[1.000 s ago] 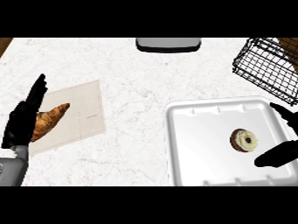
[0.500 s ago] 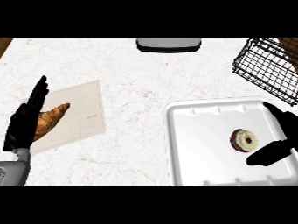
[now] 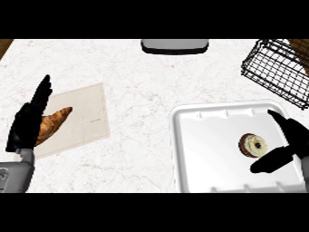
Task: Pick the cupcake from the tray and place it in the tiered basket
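The cupcake [image 3: 253, 144], a brown ring with a pale centre, lies on the white tray [image 3: 204, 136] at the right. My right hand [image 3: 297, 142] is just right of it over the tray, fingers straight and pointing up-left, thumb stretched out below the cupcake, not touching it. The black wire tiered basket [image 3: 284, 72] stands at the top right. My left hand [image 3: 30, 120] rests open at the left, fingers up.
A croissant [image 3: 53, 123] lies on a beige board [image 3: 83, 118] next to my left hand. A grey object [image 3: 173, 45] sits at the counter's far edge. Brown floor shows past the counter's top-left corner.
My right hand has edged a little closer to the cupcake. The left hand has shifted slightly to the right; the cupcake has not moved.
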`<state>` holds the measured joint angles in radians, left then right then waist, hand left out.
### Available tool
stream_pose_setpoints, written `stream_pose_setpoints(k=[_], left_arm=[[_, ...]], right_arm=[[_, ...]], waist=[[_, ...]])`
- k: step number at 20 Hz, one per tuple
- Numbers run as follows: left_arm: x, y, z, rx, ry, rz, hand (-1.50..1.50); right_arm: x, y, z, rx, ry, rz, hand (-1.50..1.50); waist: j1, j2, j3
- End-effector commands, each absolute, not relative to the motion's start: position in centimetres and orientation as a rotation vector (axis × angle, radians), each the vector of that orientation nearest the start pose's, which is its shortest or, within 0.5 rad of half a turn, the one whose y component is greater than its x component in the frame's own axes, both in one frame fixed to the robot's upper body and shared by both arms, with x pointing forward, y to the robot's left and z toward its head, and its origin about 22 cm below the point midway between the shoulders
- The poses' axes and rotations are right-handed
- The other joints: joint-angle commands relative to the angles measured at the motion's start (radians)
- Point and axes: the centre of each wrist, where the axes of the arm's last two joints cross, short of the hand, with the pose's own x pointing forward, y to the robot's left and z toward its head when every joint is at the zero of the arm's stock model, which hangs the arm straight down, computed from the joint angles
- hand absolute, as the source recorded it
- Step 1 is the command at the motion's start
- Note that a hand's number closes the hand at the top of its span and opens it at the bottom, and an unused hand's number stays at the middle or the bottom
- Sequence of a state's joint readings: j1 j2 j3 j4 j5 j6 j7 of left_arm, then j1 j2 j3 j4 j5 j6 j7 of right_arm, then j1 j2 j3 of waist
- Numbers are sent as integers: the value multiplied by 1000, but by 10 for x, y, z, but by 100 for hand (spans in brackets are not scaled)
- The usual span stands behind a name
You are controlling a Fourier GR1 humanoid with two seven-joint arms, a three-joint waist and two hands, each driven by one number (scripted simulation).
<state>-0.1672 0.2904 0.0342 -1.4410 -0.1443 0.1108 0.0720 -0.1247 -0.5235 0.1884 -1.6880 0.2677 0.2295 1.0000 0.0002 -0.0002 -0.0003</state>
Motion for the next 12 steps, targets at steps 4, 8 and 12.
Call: stream_pose_setpoints(k=[4,8,12], left_arm=[[280,306,21,424,-1534,-229,0],[280,296,40,424,-1548,-230,0],[284,310,30,430,-1535,-189,0]], right_arm=[[261,-286,57,-664,-591,664,-150],[269,-271,39,-632,-584,664,-150],[287,-275,54,-617,-587,672,-150]], waist=[[-1,0,0],[2,0,0],[1,1,0]])
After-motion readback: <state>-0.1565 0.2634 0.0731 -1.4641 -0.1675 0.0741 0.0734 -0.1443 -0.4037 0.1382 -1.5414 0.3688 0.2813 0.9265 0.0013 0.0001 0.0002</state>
